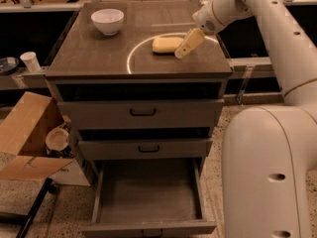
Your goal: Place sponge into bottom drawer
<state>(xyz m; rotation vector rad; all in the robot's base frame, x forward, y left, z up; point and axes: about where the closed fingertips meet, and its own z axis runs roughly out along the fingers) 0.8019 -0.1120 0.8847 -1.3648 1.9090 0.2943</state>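
The pale yellow sponge (165, 44) lies on the cabinet top (99, 58), inside a white ring mark. My gripper (187, 44) hangs from the white arm just to the right of the sponge, low over the top and close to the sponge's right end. The bottom drawer (148, 197) is pulled out at the foot of the cabinet, and its flat grey floor is bare. A small dark handle shows on its front edge.
A white bowl (107, 21) stands at the back left of the cabinet top. Two shallower drawers with black handles (142, 112) are shut above the bottom one. An open cardboard box (27, 138) and a paper cup (30, 61) are to the left. My white arm (267, 172) fills the right foreground.
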